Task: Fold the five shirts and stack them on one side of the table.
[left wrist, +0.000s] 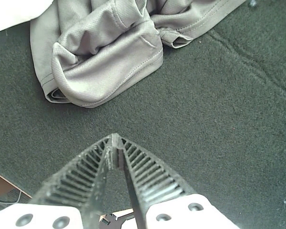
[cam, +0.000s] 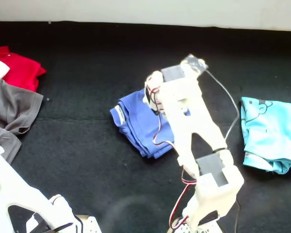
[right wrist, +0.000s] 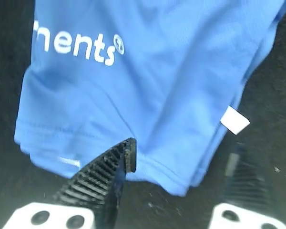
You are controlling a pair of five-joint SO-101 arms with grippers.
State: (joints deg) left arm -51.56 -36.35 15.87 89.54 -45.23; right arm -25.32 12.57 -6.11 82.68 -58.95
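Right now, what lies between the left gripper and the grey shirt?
Bare black table cover, per the left wrist view; left gripper and grey shirt are apart.

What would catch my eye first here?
The white right arm hangs over the middle of the black table, its open right gripper at the edge of a folded blue shirt. A turquoise shirt lies at the table's right; a red shirt and a grey shirt are heaped at its left.
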